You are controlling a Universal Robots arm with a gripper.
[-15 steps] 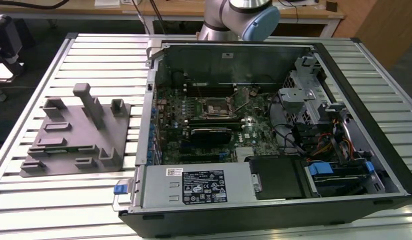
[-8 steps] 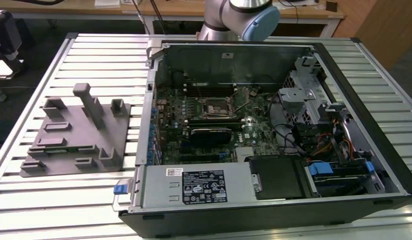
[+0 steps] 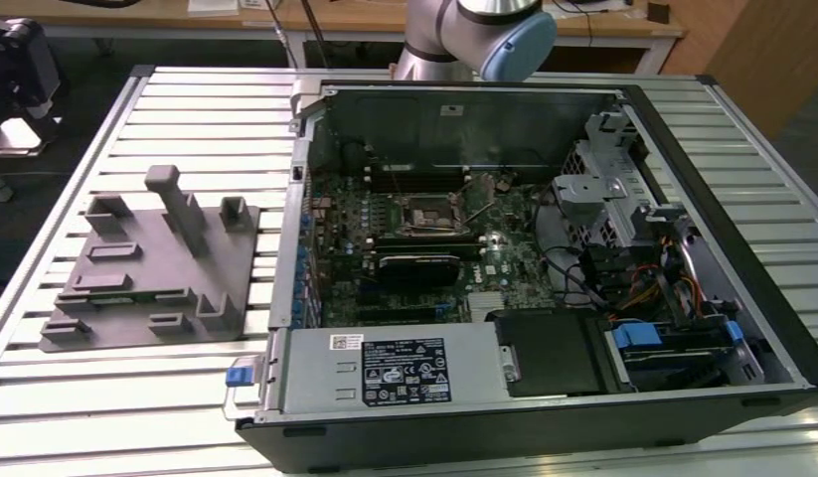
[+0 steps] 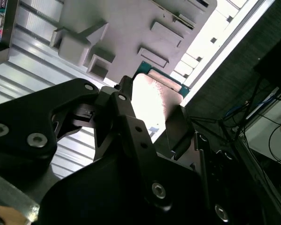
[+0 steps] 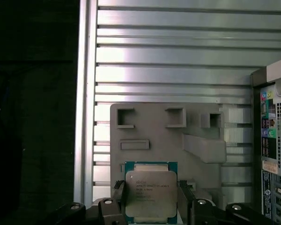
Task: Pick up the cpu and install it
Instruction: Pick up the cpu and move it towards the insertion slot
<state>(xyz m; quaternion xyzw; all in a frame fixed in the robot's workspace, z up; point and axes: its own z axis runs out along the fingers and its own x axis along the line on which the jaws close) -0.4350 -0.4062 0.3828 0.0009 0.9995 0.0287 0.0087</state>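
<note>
My 2 fingers (image 5: 184,202) are squeezed tight onto the cpu (image 5: 151,193) — 1 on each side — and its shiny silver top shows in the first wrist view. In the second wrist view the cpu (image 4: 152,101) looks bright, with a thin green edge. I hold it up in the air over the grey plate (image 5: 168,133) (the one with little posts), not touching it. The plate sits on the stripy metal tabletop (image 5: 178,51). Beside it, in the exterior view, lies the open computer case (image 3: 488,124), with a black socket (image 3: 428,211) on its board.
</note>
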